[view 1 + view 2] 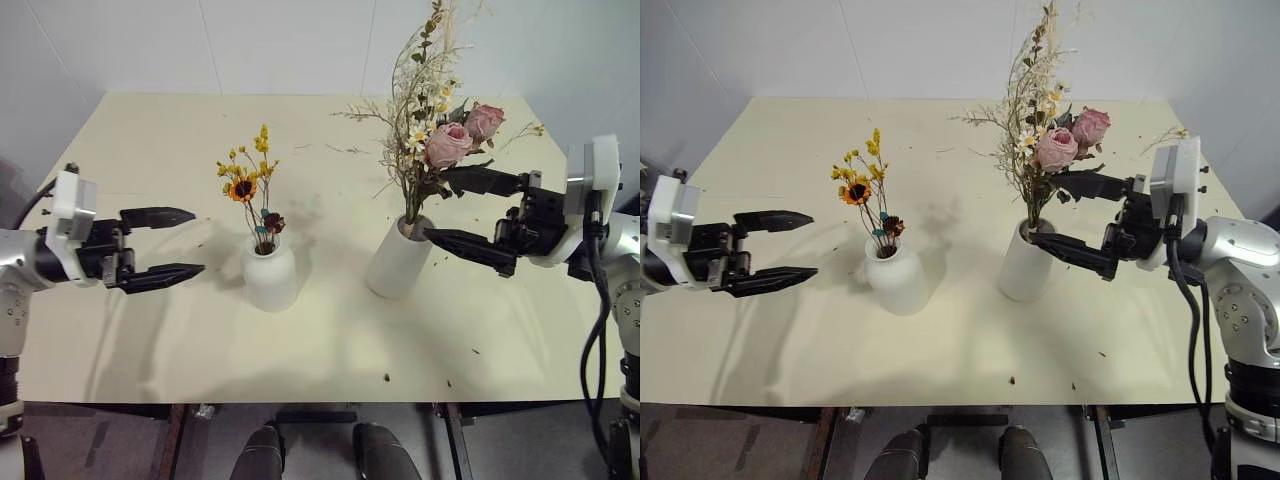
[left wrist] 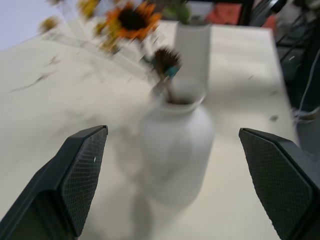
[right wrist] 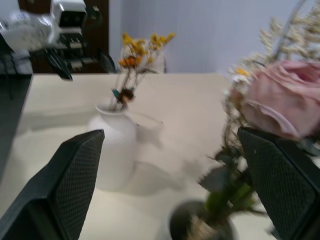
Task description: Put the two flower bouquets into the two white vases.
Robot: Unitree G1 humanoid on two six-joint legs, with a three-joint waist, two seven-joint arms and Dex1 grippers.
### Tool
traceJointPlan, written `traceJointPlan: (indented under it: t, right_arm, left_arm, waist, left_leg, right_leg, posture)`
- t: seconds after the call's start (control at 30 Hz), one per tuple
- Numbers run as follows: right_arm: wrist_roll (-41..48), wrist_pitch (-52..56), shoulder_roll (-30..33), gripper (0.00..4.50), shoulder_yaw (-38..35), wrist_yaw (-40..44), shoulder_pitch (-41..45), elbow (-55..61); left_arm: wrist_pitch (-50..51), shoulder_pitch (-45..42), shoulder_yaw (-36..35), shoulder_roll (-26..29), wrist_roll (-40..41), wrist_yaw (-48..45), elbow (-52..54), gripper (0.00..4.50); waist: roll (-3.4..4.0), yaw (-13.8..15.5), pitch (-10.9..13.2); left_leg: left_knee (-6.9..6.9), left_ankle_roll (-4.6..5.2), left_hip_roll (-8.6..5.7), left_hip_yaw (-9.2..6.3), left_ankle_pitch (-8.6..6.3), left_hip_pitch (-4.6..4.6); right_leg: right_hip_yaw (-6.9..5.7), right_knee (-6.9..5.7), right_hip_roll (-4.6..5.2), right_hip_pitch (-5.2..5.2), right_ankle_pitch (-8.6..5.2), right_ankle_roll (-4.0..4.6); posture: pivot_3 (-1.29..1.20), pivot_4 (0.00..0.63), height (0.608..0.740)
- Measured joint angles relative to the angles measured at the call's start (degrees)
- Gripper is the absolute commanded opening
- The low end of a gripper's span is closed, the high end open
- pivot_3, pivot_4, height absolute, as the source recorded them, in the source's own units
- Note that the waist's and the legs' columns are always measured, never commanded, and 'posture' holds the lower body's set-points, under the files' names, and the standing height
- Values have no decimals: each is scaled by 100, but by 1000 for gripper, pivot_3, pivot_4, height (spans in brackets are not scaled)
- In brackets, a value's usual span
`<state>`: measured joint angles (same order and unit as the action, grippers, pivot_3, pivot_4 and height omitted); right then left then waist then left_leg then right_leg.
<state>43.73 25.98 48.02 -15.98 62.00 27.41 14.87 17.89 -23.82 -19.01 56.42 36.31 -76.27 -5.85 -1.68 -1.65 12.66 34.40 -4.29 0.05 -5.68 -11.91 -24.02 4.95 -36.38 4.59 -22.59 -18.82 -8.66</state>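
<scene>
On the pale cream surface (image 1: 150,330), going left to right: the left pincer (image 1: 165,246) hangs released, its two black fingers spread wide and grasping nothing, just off the short vase at about its nine o'clock and apart from it. The short, rounded, matte white bottle-shaped vase (image 1: 270,274) stands upright with the small thin bunch of yellow-orange flowers (image 1: 247,185) already seated in its narrow neck, stems rising toward twelve o'clock.

At three o'clock of that vase, well apart from it, stands the taller plain white cylinder vase (image 1: 399,257). The large bunch of pink roses, green leaves and tall beige dried sprigs (image 1: 432,120) sits in its wide mouth, leaning slightly toward one o'clock. The right pincer (image 1: 449,207) is released too, fingers wide apart, one up by the roses and one down by the vase's rim at its three o'clock side; it does not appear to clamp either.

Small twigs and scraps (image 1: 386,378) lie scattered over the surface.

By my reading the task is essentially done: both bouquets are in both vases, and all that seems left is for the arms to draw clear without brushing the stems.
</scene>
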Motion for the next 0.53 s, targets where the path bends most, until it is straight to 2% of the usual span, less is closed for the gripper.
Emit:
traceJointPlan:
  t: [0.17, 0.33, 0.53]
  right_arm:
    - [-532, -481, 360, 4500, -428, 247, -671, -482]
    - [-552, -573, 471, 4500, -833, 382, -1295, -364]
    - [-521, -324, 637, 4500, -1299, 406, -2096, -27]
  left_arm:
    - [-763, -503, 147, -320, -390, -100, -977, 4491]
    - [-1031, -908, 449, -717, -522, -91, -1083, 4491]
    - [-1280, -1040, 503, -928, -600, -122, -1336, 4491]
  waist:
    - [0, 35, 0]
    - [0, 6, 0]
    - [3, -32, -1]
  left_leg:
    - [2, 1, -2, -1, 1, -2]
    - [5, 1, -1, -1, 1, -2]
    - [13, 4, -1, 6, 3, 10]
  right_leg:
    - [-3, 6, 0, 4, 3, -5]
    - [-1, -3, -1, 3, 4, -9]
    - [5, -20, -2, 6, 4, -8]
  posture:
    - [0, 150, 740]
    - [0, 150, 740]
    - [0, 150, 740]
